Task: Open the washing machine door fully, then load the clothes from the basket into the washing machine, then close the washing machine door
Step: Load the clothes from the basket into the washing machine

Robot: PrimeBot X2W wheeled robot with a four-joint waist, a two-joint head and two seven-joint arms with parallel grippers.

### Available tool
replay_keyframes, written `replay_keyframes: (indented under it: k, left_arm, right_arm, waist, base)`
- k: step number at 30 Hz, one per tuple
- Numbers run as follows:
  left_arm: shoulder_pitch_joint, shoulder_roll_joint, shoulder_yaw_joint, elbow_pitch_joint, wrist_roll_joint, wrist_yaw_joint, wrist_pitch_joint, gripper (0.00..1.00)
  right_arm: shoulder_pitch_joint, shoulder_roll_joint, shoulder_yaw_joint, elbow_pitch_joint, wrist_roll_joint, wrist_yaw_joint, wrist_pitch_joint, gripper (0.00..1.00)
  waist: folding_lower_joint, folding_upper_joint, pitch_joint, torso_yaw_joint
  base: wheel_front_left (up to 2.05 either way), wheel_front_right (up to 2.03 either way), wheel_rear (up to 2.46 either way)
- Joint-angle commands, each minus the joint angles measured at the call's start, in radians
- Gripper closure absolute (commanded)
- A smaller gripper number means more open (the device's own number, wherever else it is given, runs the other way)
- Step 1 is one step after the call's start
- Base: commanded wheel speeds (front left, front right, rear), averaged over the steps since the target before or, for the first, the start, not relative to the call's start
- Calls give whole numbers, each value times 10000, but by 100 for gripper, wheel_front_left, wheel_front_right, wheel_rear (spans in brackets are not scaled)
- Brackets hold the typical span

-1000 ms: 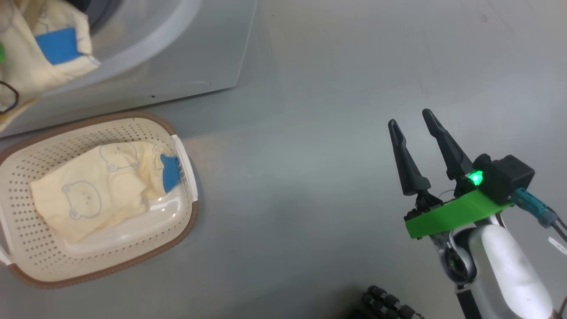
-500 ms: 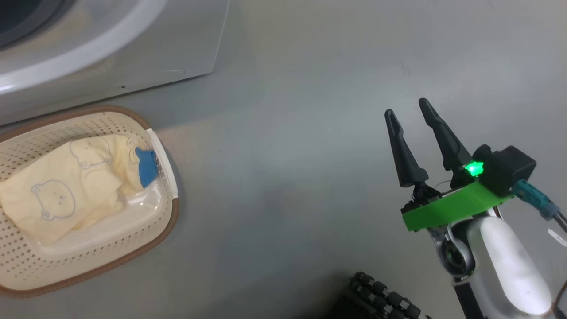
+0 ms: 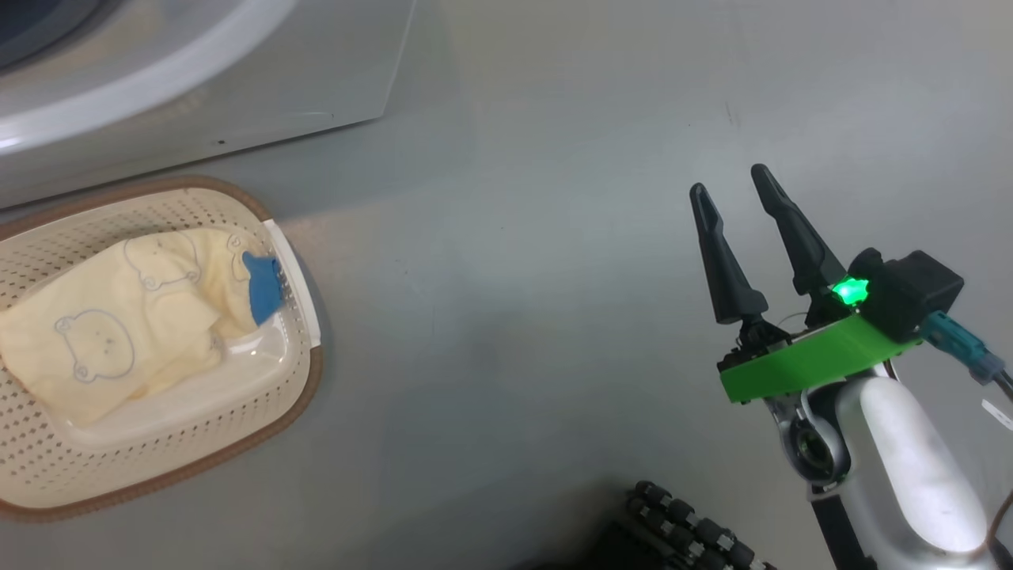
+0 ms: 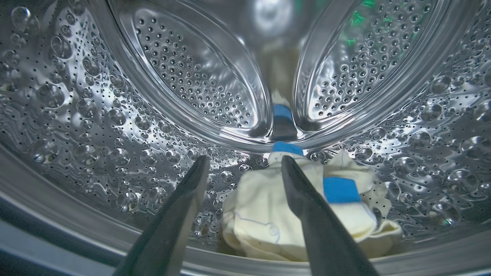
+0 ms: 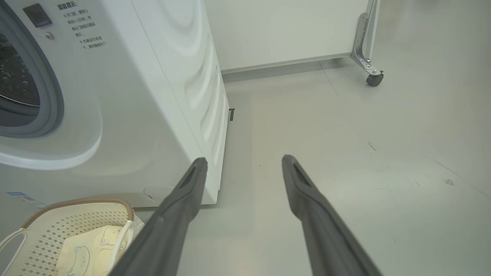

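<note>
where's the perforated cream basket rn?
Head view, lower left: the brown-rimmed cream plastic basket sits on the grey floor before the white washing machine, holding a cream-yellow garment.

The pale grey floor (image 3: 514, 317) is smooth and glossy, with a few faint scuffs beyond the tips of the right fingers (image 3: 724, 261). Well to the left of those fingers the basket (image 3: 305, 388) sits on it, close before the washing machine (image 3: 237, 103), whose white base also stands on the floor. Far ahead of the fingertips, to their right, a small black castor (image 5: 374, 79) under a white panel (image 5: 284, 27) rests on it.
</note>
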Motion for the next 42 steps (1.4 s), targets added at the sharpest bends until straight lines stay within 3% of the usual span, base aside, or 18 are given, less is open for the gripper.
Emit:
replay_keyframes:
  k: [1,11,18,31,42]
  left_arm:
    - [-328,399,152,-203,39,-34,-92,0]
    - [579,-73,356,-237,-401,274,-838,0]
    - [1966,-530,569,-1103,-787,628,-1480,0]
    - [6119,-1262,718,-5171,-877,1873,-1982,0]
    - [9041,-1497,555,-7840,-572,2866,-2021,0]
  right_arm:
    - [-56,-76,85,-266,21,-29,-93,0]
    - [-88,-76,-110,-267,-183,-29,-93,0]
    - [47,-76,-354,-294,-449,-29,-93,0]
    - [471,-76,-942,-369,-980,-29,-93,0]
    - [812,-76,-1111,-254,-1424,-29,-93,0]
  waist:
    - [0,0,10,29]
    - [0,0,-204,409]
    - [0,0,-595,768]
    - [0,0,-1561,1597]
    - [0,0,-2462,2112]
  base:
    - [0,0,0]
    - [0,0,0]
    - [0,0,0]
    - [0,0,0]
    - [0,0,0]
